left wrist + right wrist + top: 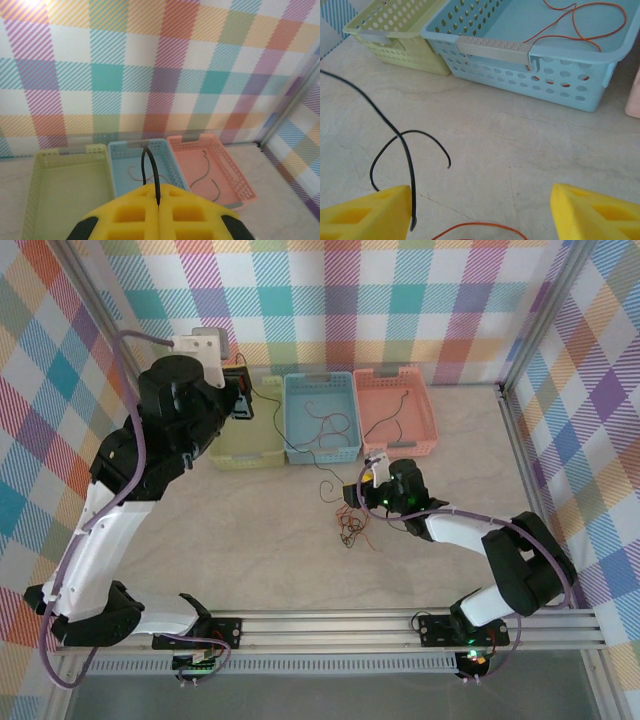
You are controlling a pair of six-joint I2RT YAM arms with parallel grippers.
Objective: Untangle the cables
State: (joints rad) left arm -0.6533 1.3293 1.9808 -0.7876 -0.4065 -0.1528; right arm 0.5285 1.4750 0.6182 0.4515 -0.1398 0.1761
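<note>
A small tangle of red and black cables [350, 528] lies on the table in front of the baskets. My left gripper [240, 395] is raised above the green basket and is shut on a black cable [156, 172], which rises in a loop from between its yellow fingertips [159, 200]. My right gripper [352, 498] is low over the table beside the tangle, open with nothing between its fingers [480, 212]. A black cable [408, 165] hangs along its left finger [370, 215], and an orange strand [480, 226] lies just below.
Three baskets stand in a row at the back: green [250, 452], blue [321, 377], pink [395, 371]. An orange cable [580, 25] lies in the blue basket [520, 65], and two black cables [202, 170] lie in the pink basket [240, 182]. Metal frame rails border the table.
</note>
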